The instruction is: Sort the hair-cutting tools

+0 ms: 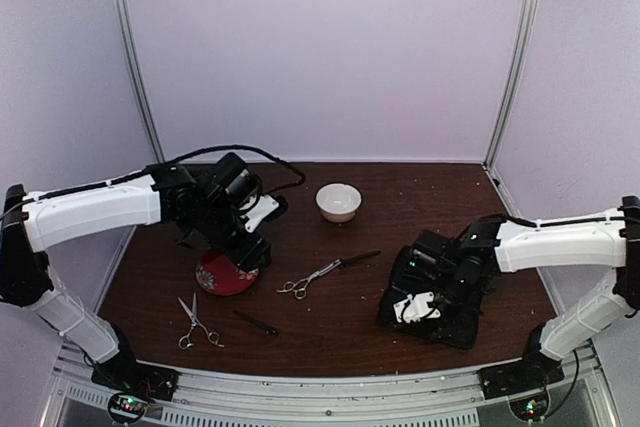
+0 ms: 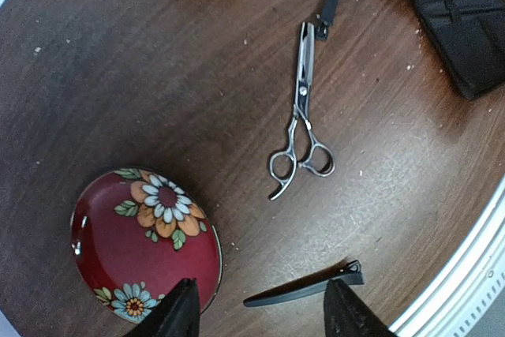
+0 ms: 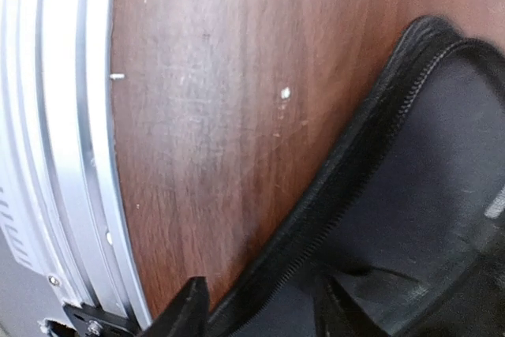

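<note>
Nearest you in the overhead view: aluminium rail (image 1: 330, 387) with both arm bases on it. Just past it, the smaller silver metal ring-handled scissors (image 1: 197, 322) and the thin black stick-like tool (image 1: 257, 323) lie flat on the dark wooden table (image 1: 330, 342), near-left. The longer silver metal scissors (image 1: 318, 277) lie mid-table, tip just beside a second black stick-like clip (image 1: 360, 259). By my read, nothing's sorted yet. Left gripper (image 1: 250, 252) hangs over the round red flower-patterned plate (image 1: 215, 282). Right gripper (image 1: 415, 307) sits low on the flat black zippered case (image 1: 450, 322). Small white bowl (image 1: 338, 201) at the back, well apart from the tools. Left wrist view: fingers (image 2: 180, 309) parted fairly wide, nothing between them. One finger is over the plate rim, the stick tool is just ahead of the gap, and the longer scissors are beyond. It's likely heading for the longer scissors. Right wrist view: fingers (image 3: 185, 309) parted, straddling the case's zipper edge; can't tell if either pad touches it. Probably there to work the case as the drop spot. No tool in this view.
</note>
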